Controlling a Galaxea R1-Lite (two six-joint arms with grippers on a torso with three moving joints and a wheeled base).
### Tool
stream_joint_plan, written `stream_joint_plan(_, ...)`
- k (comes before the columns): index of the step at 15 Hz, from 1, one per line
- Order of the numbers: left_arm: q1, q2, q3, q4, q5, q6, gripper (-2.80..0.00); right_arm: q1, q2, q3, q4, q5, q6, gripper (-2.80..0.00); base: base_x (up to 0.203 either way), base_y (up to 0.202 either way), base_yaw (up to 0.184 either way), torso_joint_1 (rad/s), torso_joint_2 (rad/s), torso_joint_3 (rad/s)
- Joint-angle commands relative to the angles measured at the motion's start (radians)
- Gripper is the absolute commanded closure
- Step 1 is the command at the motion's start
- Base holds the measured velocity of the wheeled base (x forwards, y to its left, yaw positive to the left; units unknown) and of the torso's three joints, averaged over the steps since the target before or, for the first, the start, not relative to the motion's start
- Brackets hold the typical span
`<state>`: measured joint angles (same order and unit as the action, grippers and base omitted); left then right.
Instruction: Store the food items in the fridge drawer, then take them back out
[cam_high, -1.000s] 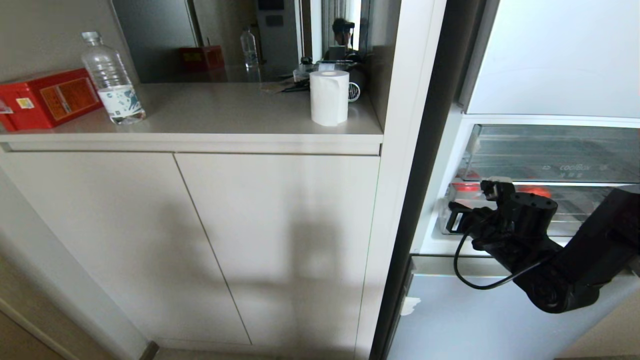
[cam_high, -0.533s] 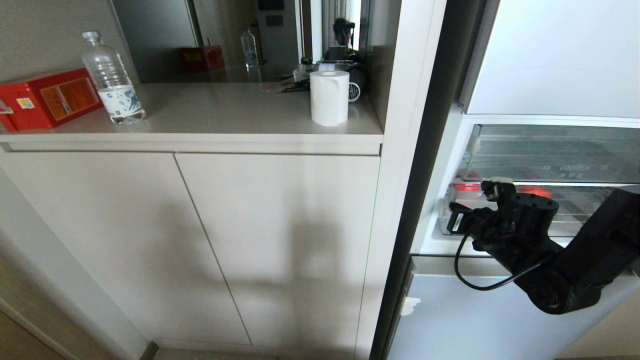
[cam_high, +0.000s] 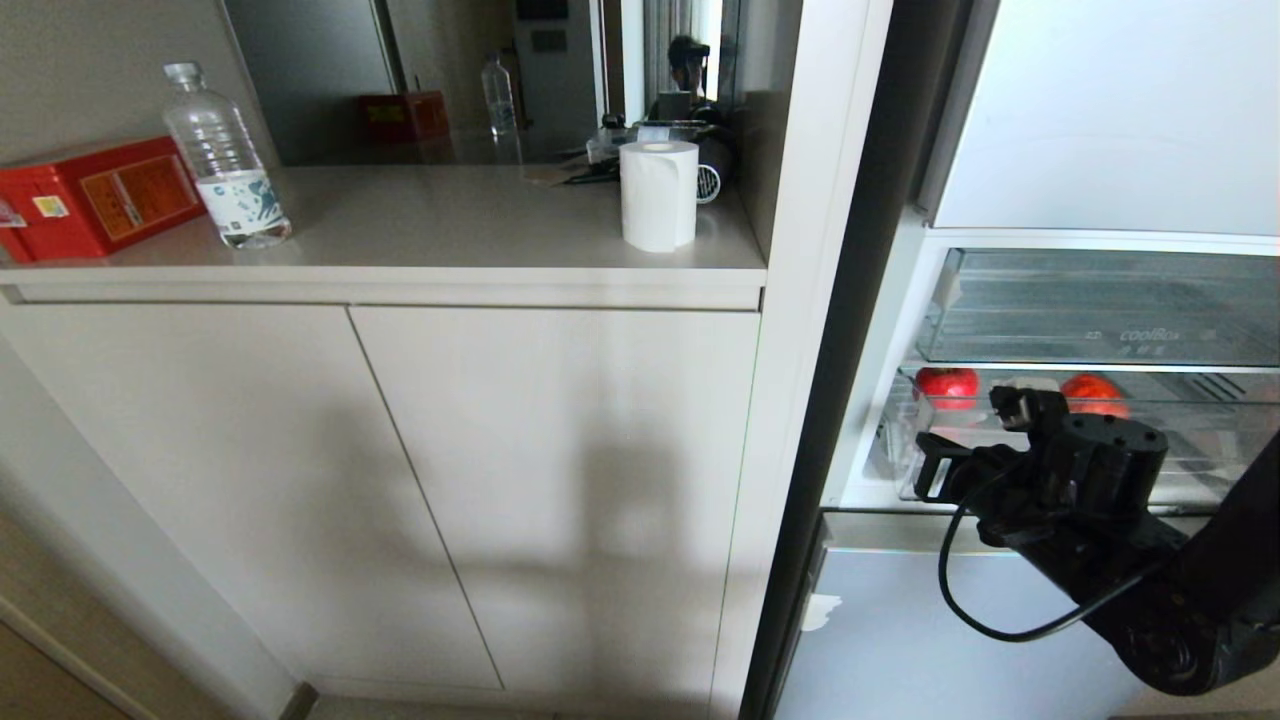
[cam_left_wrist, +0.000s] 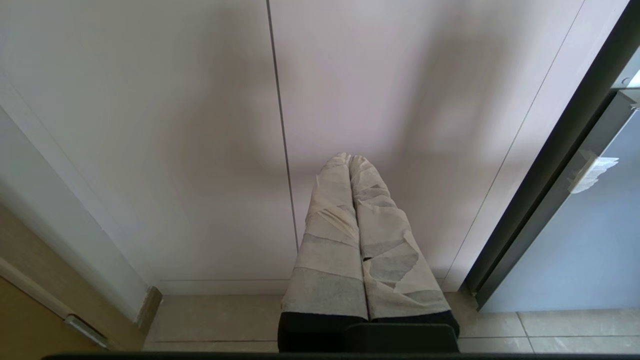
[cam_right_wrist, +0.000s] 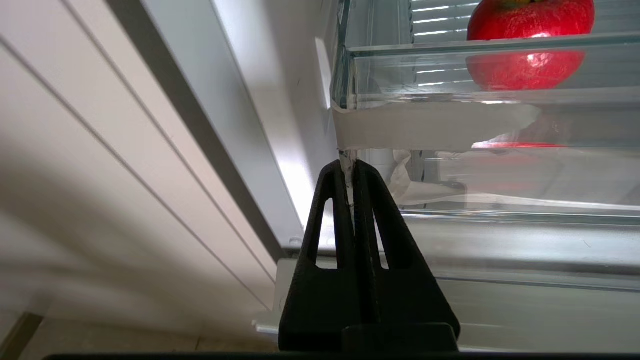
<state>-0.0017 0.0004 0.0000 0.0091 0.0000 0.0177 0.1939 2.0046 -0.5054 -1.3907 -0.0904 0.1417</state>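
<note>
The right gripper (cam_right_wrist: 353, 167) has its black fingers pressed together on a thin scrap of white tape (cam_right_wrist: 430, 125) hanging at the corner of the fridge drawer (cam_right_wrist: 450, 97); whether the scrap is truly pinched or only lies between the tips is hard to make out. In the head view the fingers are visible to the left of the wrist and its looping cable, and the arm is cut off at the frame's lower right. Just beyond the fingertips stands the drawer's clear front lip. Past that, on the ridged floor, sit two red food items (cam_high: 947, 386), the far one (cam_high: 1093, 393) partly hidden by the wrist. Above them, a second clear bin (cam_high: 1100, 310) carries faint lettering.

The left gripper (cam_left_wrist: 349, 162), its taped fingers closed together, hangs before the cupboard doors (cam_left_wrist: 200, 125), away from the fridge.

Compared with a second ago, the right gripper has moved back, the drawer has come out with it, and both red pieces, then only blurred red glints behind the plastic, now show plainly
</note>
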Motion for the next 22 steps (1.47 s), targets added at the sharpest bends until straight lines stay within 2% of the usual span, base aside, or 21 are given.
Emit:
stream_joint_plan(1, 0.0, -0.002, 0.0, 0.0, 0.0, 0.001, 0.0, 0.011, -0.039, 0.066, -0.043, 0.0, 0.002, 0.0, 0.0, 0.0, 0.0, 0.0, 0.0, 0.0)
stream_joint_plan(5, 0.0, -0.002, 0.0, 0.0, 0.0, 0.001, 0.0, 0.043, -0.038, 0.176, -0.134, -0.032, 0.002, 0.0, 0.0, 0.0, 0.0, 0.0, 0.0, 0.0)
stream_joint_plan(8, 0.0, -0.002, 0.0, 0.0, 0.0, 0.001, 0.0, 0.057, -0.052, 0.251, -0.139, -0.047, 0.005, 0.0, 0.0, 0.0, 0.0, 0.0, 0.0, 0.0)
stream_joint_plan(17, 0.0, -0.002, 0.0, 0.0, 0.0, 0.0, 0.0, 0.073, -0.302, 0.478, -0.139, -0.063, 0.024, 0.0, 0.0, 0.0, 0.0, 0.0, 0.0, 0.0)
stream_joint_plan(22, 0.0, -0.002, 0.0, 0.0, 0.0, 0.0, 0.0, 0.073, -0.393, 0.505, -0.132, -0.098, 0.033, 0.0, 0.0, 0.0, 0.0, 0.0, 0.0, 0.0)
